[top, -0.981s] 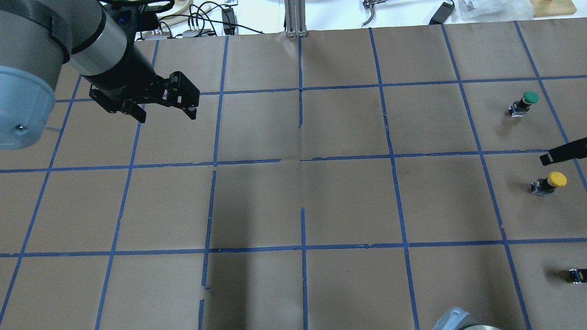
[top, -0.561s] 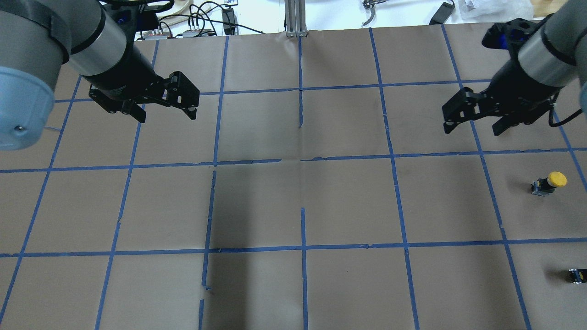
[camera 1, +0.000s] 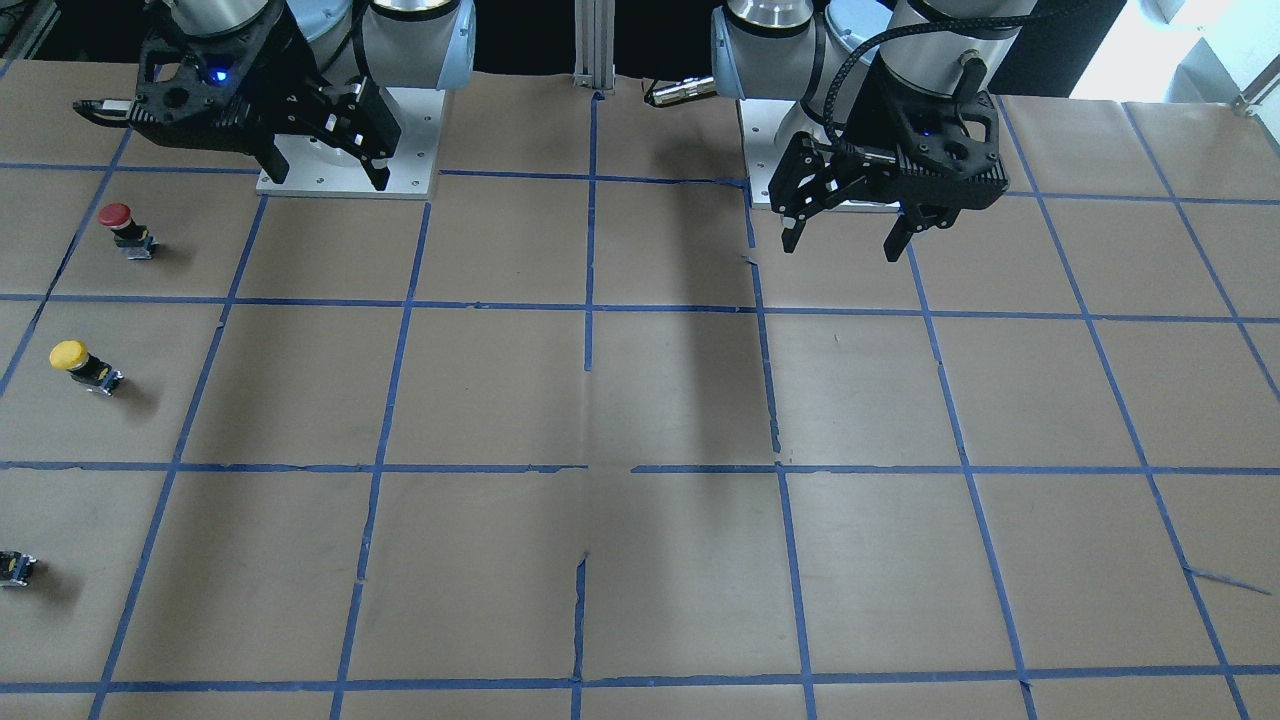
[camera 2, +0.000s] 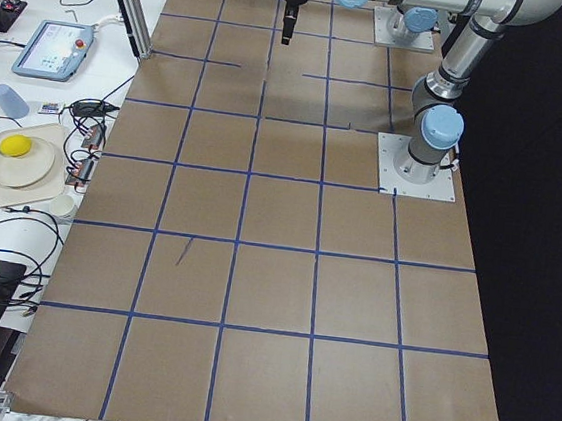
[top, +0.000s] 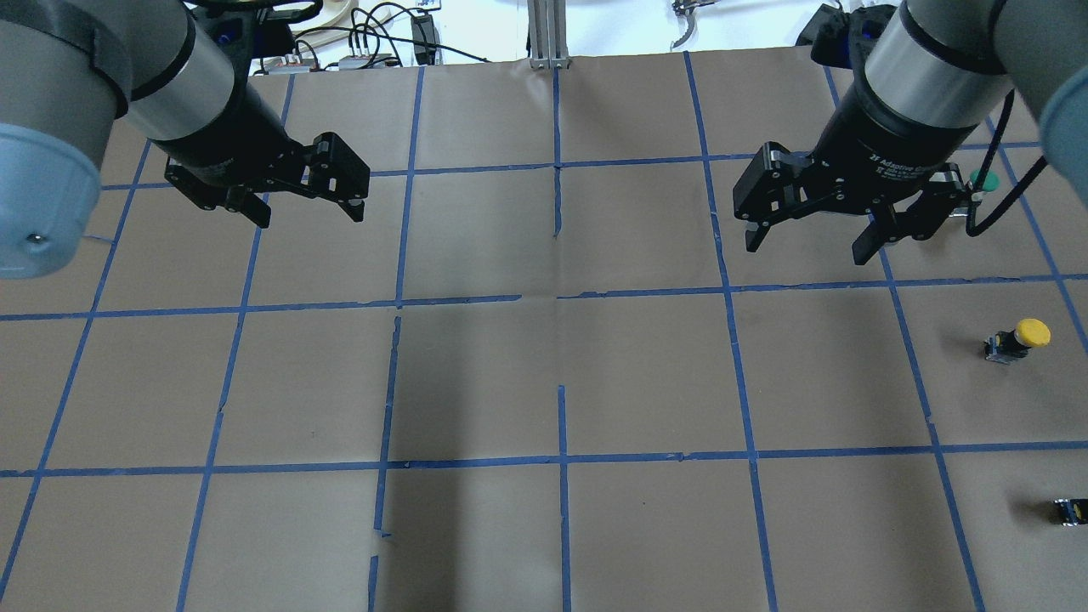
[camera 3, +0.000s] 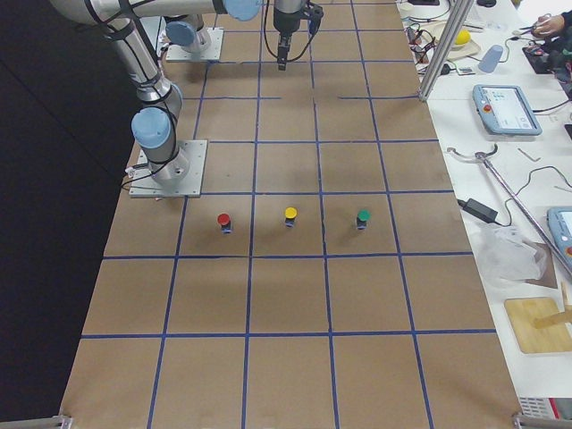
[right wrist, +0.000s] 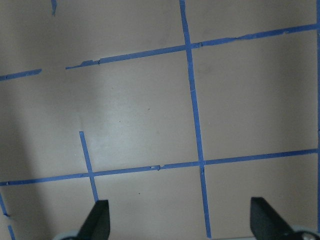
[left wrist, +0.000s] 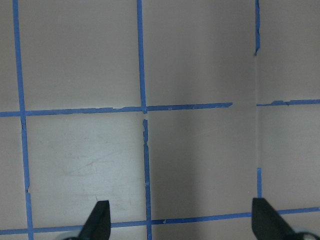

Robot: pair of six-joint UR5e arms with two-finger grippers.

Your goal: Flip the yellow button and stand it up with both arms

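Observation:
The yellow button point(top: 1020, 338) sits on the brown paper at the right side of the table, its cap tilted to the right; it also shows in the front view point(camera 1: 82, 365) and the right side view point(camera 3: 290, 216). My right gripper point(top: 806, 251) is open and empty, hovering above the table up and to the left of the button, well apart from it. It shows at the front view's left point(camera 1: 328, 178). My left gripper point(top: 308, 212) is open and empty, far off at the table's left point(camera 1: 840, 245). Both wrist views show only paper and blue tape between open fingertips.
A green button point(top: 983, 179) stands behind the right gripper, partly hidden by it. A red button point(camera 1: 125, 228) stands near the robot's base. The red button's black base shows at the top view's right edge. A metal post point(top: 546, 34) stands at the back middle.
The right arm has swung in from the right edge and moved left and forward, and now covers part of the green button. The left arm and the yellow button have not moved.

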